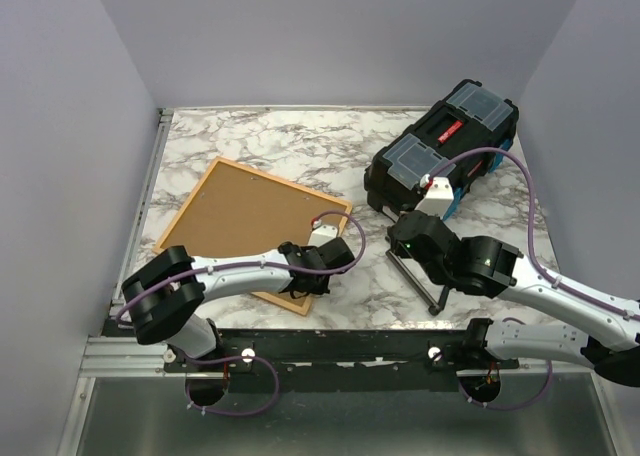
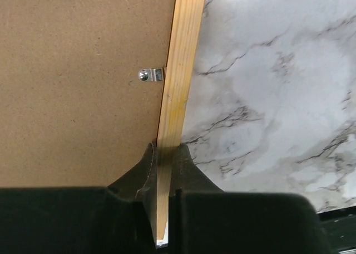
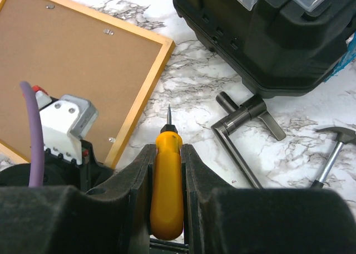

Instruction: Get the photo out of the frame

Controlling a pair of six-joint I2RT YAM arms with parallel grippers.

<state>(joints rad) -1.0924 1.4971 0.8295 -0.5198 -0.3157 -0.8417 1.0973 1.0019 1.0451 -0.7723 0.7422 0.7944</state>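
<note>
The frame (image 1: 290, 184) lies face down at the left-centre of the table, with its light wood back up. The photo (image 1: 250, 216) sits inside it with only its brown back showing; the sunset side is hidden. A small metal tab (image 2: 149, 74) holds the board at the frame's rail (image 2: 181, 70). My left gripper (image 1: 312, 276) is shut on the frame's right rail near its near corner, seen in the left wrist view (image 2: 167, 148). My right gripper (image 3: 168, 148) is shut on an orange-handled screwdriver (image 3: 167, 193), tip forward, above the marble just right of the frame (image 3: 142, 98).
A black toolbox (image 1: 445, 151) stands at the back right. A grey metal bar tool (image 3: 245, 120) lies in front of it, and a hammer (image 3: 334, 148) lies to its right. Walls close in the table on three sides.
</note>
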